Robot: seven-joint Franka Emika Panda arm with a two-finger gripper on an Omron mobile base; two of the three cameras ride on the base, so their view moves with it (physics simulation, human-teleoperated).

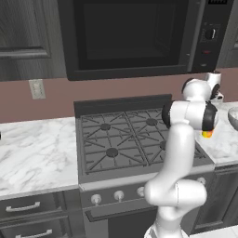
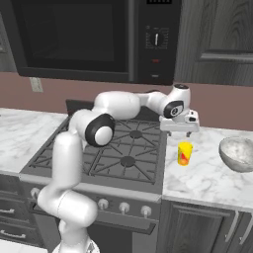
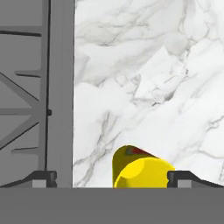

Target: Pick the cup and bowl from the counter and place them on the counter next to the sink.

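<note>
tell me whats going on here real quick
A white robot arm holds its open pincer just above the yellow cup, which stands upright on the marble counter right of the gas stove. In the hand view the cup sits between the two fingertips, not gripped yet. The speckled bowl rests untouched further right on the same counter.

Glossy white tubular arm (image 2: 69, 158), dark joint caps, 2 seemingly dark fingers (image 3: 183, 178)
</note>
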